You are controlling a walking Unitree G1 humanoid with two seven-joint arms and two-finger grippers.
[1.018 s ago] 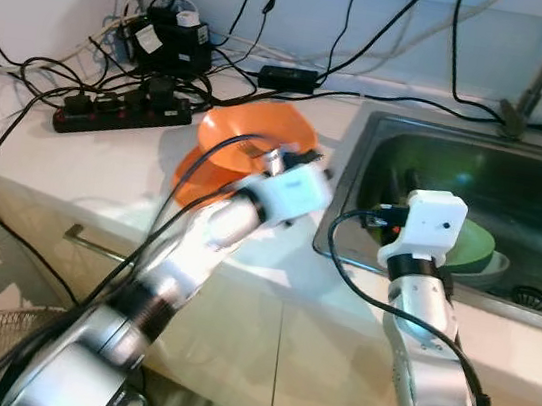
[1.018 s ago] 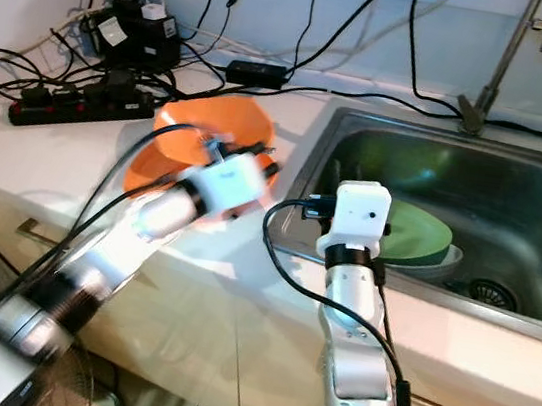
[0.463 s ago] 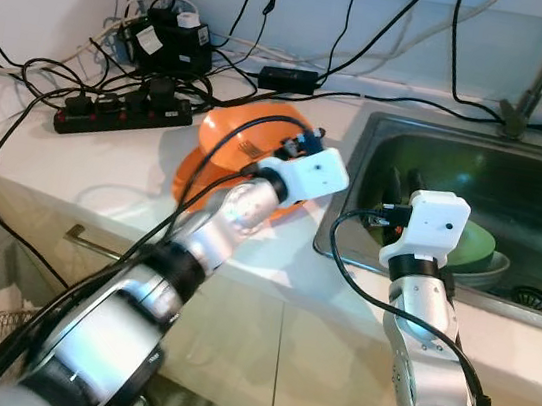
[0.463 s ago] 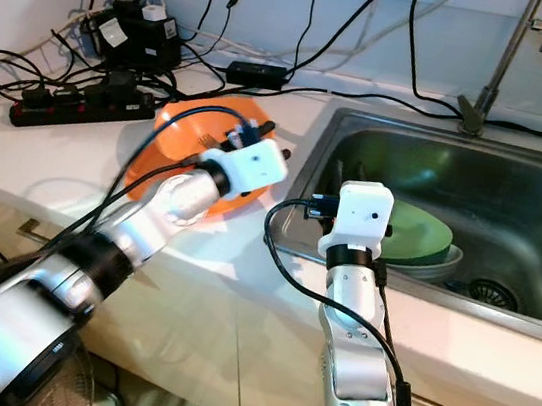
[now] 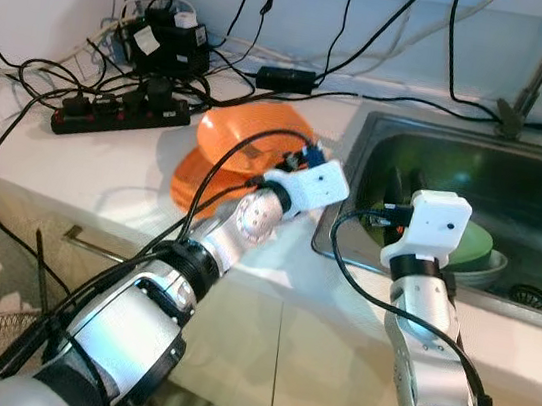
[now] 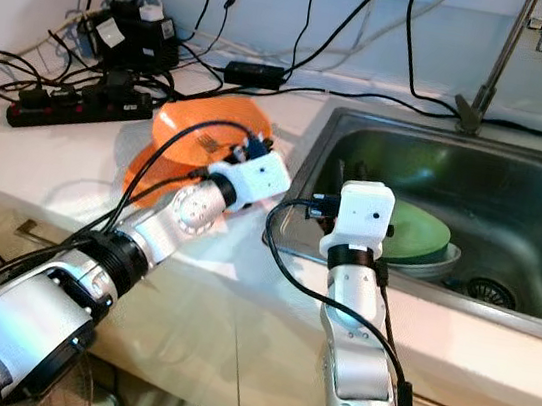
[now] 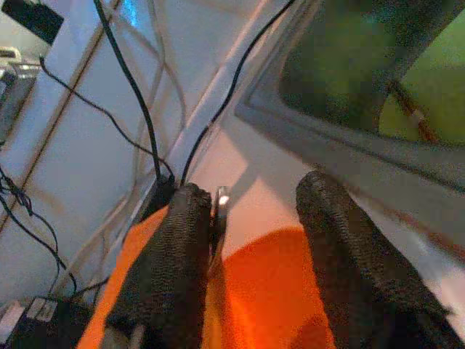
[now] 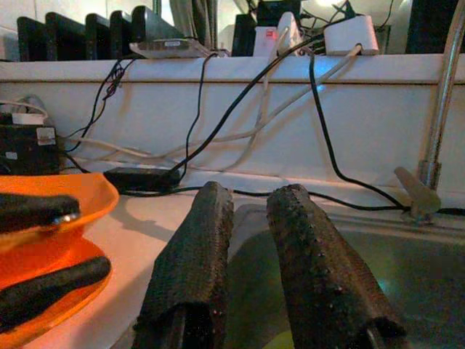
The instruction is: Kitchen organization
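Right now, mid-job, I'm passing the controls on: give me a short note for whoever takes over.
Left gripper: open, fingers straddling the rim of the upper orange bowl, not yet closed on it.
Right gripper: fingers nearly together, empty, raised over the sink's near-left edge.
Things: two orange bowls, the upper tilted on the lower orange bowl, sit on the counter left of the sink. A green plate lies in the sink on a paler dish.
Done: left arm has reached the bowl.
Left: close, lift and put away the bowls; the sink dishes look untouched.
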